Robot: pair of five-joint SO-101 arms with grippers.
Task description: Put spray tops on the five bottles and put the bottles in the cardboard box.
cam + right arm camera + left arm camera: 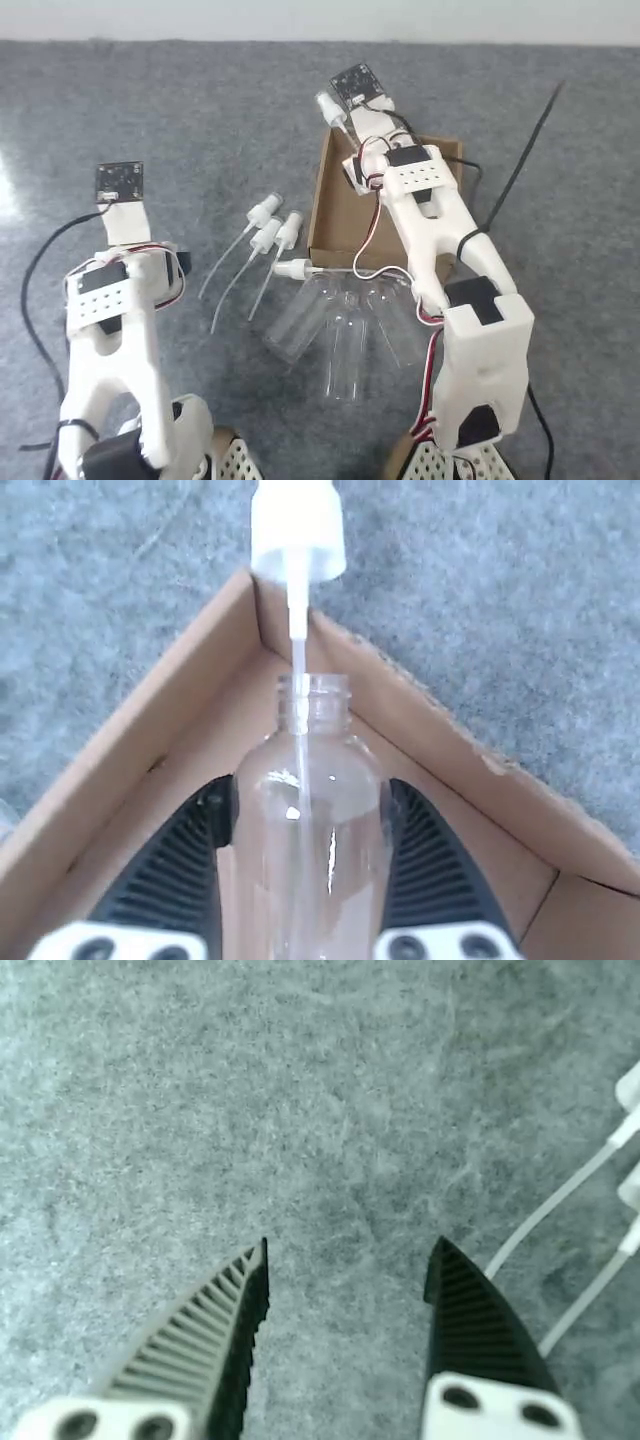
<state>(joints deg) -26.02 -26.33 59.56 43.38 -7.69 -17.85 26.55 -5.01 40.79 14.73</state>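
My right gripper (305, 792) is shut on a clear bottle (308, 820), held over a corner of the cardboard box (150, 730). A white spray top (297, 530) stands raised above the bottle's neck, with its tube running down inside and the cap not seated. In the high view this gripper (355, 120) is over the box's far corner (330, 200), with the spray top (330, 107) beyond the rim. My left gripper (350, 1260) is open over bare carpet, at the left (122, 215). Several loose spray tops (268, 232) lie between the arms. Three empty bottles (345, 335) lie in front of the box.
Grey carpet (200, 110) covers the whole table. Thin white tubes of the spray tops (560, 1200) lie just beside my left gripper. The right arm's cables (375, 230) hang over the box. A black cable (525, 160) runs at the right.
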